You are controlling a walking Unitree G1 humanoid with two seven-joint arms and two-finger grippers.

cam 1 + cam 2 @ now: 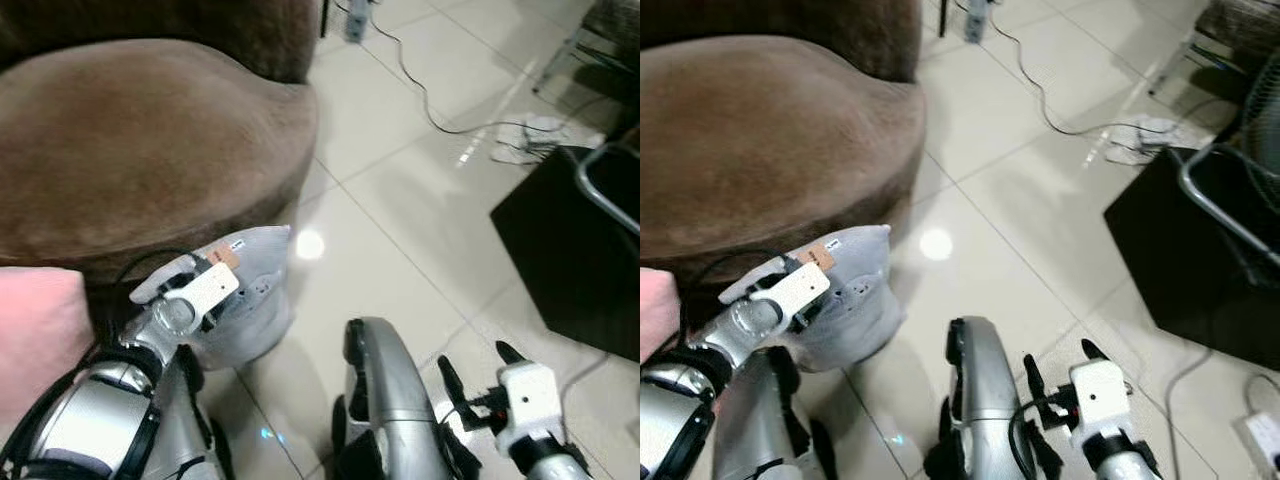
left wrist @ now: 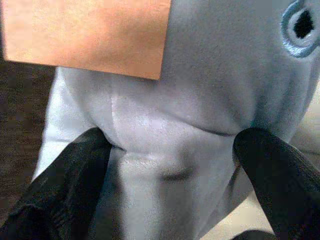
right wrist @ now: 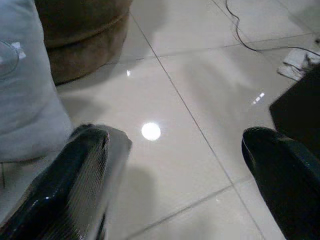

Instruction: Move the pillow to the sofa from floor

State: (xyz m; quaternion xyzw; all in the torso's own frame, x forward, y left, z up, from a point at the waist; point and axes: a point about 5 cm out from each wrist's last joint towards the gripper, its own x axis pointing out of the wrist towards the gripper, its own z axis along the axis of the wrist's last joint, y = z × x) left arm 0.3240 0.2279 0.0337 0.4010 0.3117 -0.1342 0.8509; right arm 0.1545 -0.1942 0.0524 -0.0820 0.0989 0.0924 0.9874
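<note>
The pillow (image 1: 262,290) is a grey plush with an orange tag and a stitched eye. It is held up off the tiled floor in front of the brown sofa (image 1: 140,140). My left gripper (image 2: 172,145) is shut on it, and both black fingers (image 2: 75,170) press into a fold of the grey fabric (image 2: 200,90). From the head camera the left gripper (image 1: 222,305) sits on the pillow's near side, its fingertips hidden by the wrist. My right gripper (image 1: 478,368) hangs open low over the floor to the right, holding nothing; the pillow's edge (image 3: 25,90) shows beside it.
A pink cushion (image 1: 35,330) lies at the near left by the sofa. A black box (image 1: 570,250) with a metal frame stands on the right. A cable (image 1: 420,90) and white cloth (image 1: 530,140) lie on the far tiles. My silver leg (image 1: 385,390) is in front.
</note>
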